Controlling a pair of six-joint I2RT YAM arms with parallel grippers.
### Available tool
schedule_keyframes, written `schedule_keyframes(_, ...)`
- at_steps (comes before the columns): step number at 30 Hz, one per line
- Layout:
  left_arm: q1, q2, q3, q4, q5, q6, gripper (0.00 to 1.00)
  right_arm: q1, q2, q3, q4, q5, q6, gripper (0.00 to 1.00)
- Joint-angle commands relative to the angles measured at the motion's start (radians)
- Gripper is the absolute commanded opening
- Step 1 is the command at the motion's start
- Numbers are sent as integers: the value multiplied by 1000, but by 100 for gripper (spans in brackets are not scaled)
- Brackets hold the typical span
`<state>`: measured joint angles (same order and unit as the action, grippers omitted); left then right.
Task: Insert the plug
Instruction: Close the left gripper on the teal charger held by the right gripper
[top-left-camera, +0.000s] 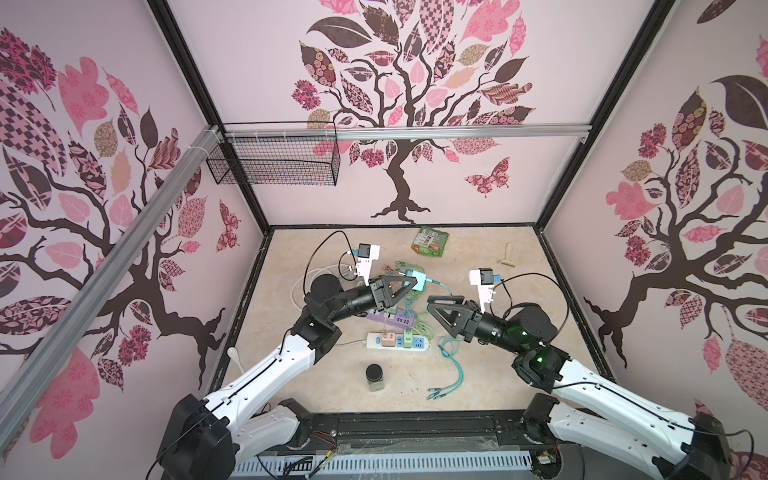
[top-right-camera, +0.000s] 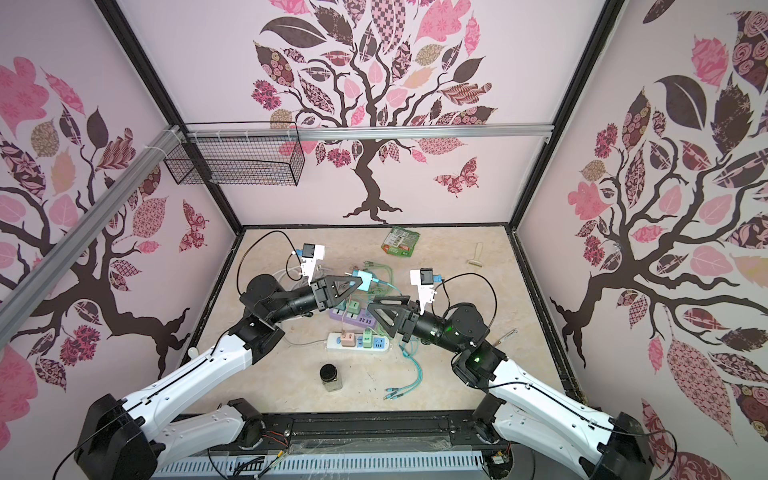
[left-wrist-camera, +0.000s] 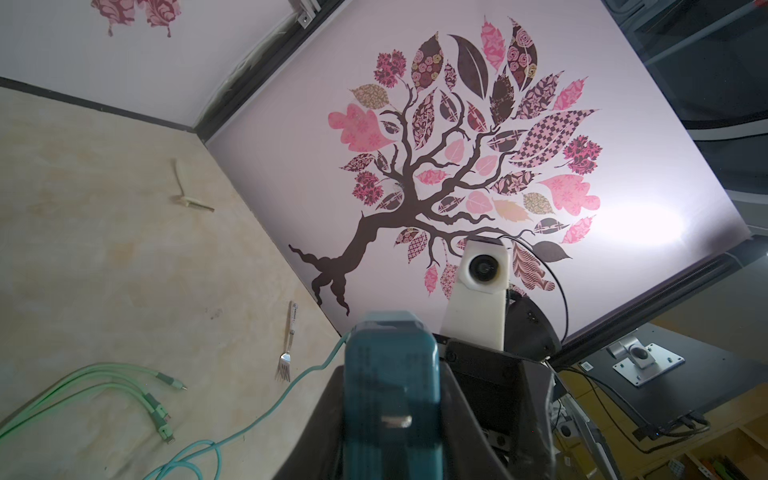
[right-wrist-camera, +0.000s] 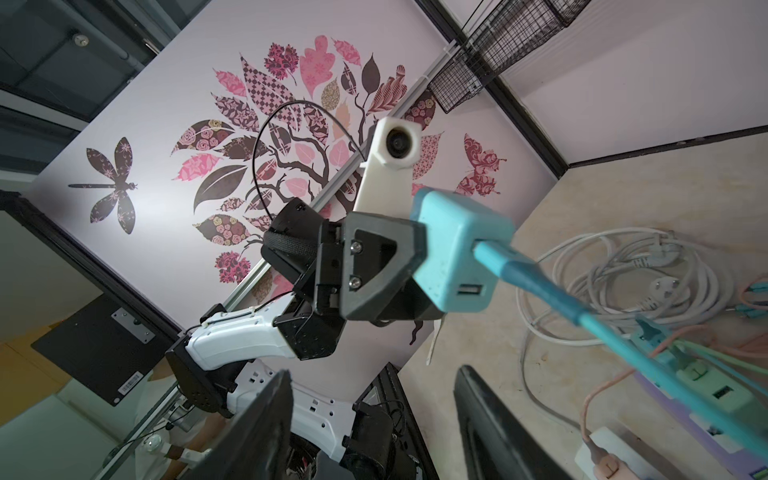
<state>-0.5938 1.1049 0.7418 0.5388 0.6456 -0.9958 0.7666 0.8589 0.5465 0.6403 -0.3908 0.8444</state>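
**teal plug held in the air over the power strips**

the plug (right-wrist-camera: 457, 249) is a pale teal block, squarish with rounded corners. a cable (right-wrist-camera: 582, 320) of the same colour goes into one face, and a free usb slot sits beside it on that face. the left gripper (top-left-camera: 409, 284) has its fingers closed on the sides of the plug and holds it off the table, near the middle of the workspace. in both top views the plug appears just behind the purple power strip (top-left-camera: 390, 318). the cable trails from it down to the table. the right gripper (top-left-camera: 432, 301) is close by, apart from the plug. its jaws stand partly open with nothing between them.

the table (top-left-camera: 478, 365) has a beige, marble-like top. a white power strip (top-left-camera: 397, 341) lies near the purple one and carries pink, green and blue blocks. loose green and teal cables tangle around both strips. a jar (top-left-camera: 375, 377) with a black lid stands nearer the front, a green packet (top-left-camera: 431, 241) lies at the back, and a fork (left-wrist-camera: 286, 345) rests by the wall. a coiled white cord (right-wrist-camera: 602, 282) lies on the left side. the walls (top-left-camera: 399, 104) are pale pink with brown and pink tree pictures, and a wire basket (top-left-camera: 278, 158) hangs from a rail.
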Motion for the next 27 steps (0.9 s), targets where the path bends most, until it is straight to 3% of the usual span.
schedule_keyframes(1,4,-18,-28,103,-12,-33,0,-17,24,5,147,-35,68,63)
schedule_keyframes(9,-2,-8,-67,244,-18,-120,0,-21,70,15,205,-24,67,60)
schedule_keyframes(27,-9,-43,-97,246,-6,-119,0,-28,171,79,286,-52,80,56)
